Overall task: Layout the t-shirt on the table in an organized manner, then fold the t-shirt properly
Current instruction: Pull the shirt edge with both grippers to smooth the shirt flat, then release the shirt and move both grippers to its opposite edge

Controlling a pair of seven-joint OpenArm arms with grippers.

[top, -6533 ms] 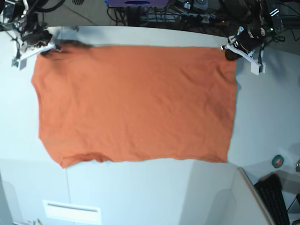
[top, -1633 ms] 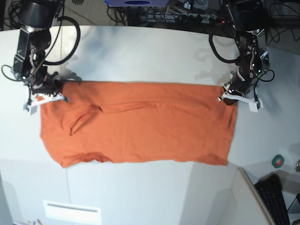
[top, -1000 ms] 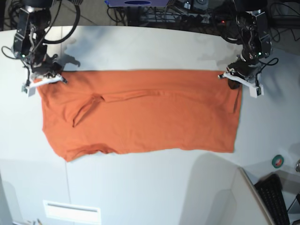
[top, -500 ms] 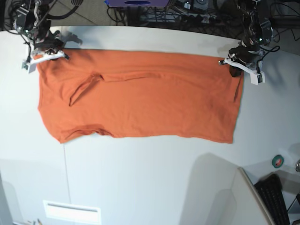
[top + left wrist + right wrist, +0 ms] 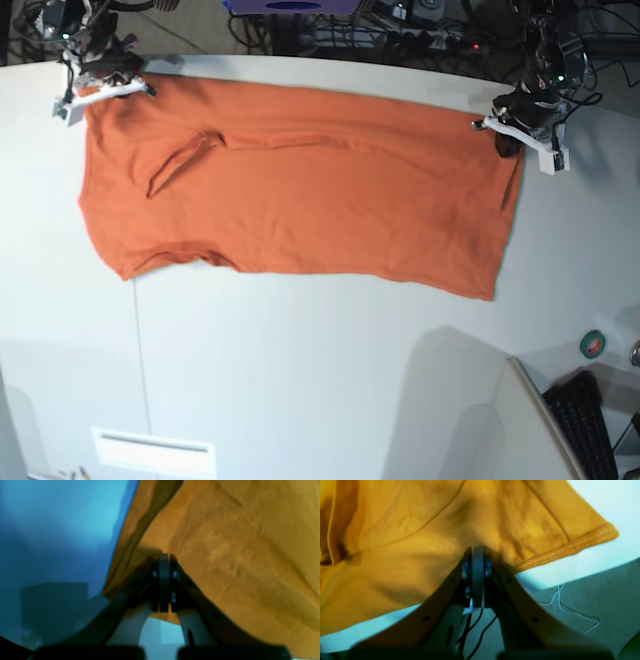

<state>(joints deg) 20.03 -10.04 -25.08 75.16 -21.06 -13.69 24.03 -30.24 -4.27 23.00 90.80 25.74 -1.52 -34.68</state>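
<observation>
left fingers (image 5: 163, 580) — grasping t-shirt (image 5: 300, 190) | right fingers (image 5: 477, 572) — grasping t-shirt | table (image 5: 300, 380)

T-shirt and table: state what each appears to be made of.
The t-shirt: soft knit cloth, likely cotton jersey, matte orange; it wrinkles, drapes, and shows a stitched sleeve hem. The table: smooth, hard off-white top, probably laminate or painted board, faintly glossy, with a thin dark seam.
</observation>
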